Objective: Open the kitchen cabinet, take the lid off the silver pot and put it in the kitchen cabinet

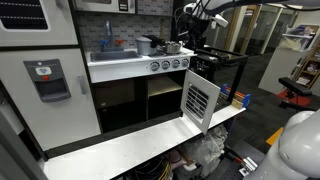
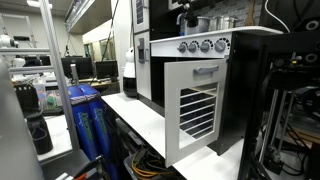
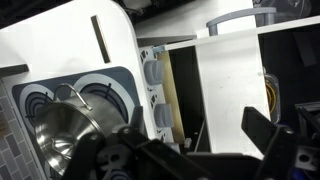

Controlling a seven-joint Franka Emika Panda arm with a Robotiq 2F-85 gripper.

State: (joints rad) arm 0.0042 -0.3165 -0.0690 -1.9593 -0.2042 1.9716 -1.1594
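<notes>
The hand (image 3: 192, 145) is spread wide, holding nothing; the silver pot (image 3: 62, 135) lies just below it, off toward one finger.

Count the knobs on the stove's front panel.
4. One row on the front panel, above the open slatted door: knob one, knob two, knob three, knob four. Wrist view shows only two and part of a third; the fourth is out of sight.
</notes>
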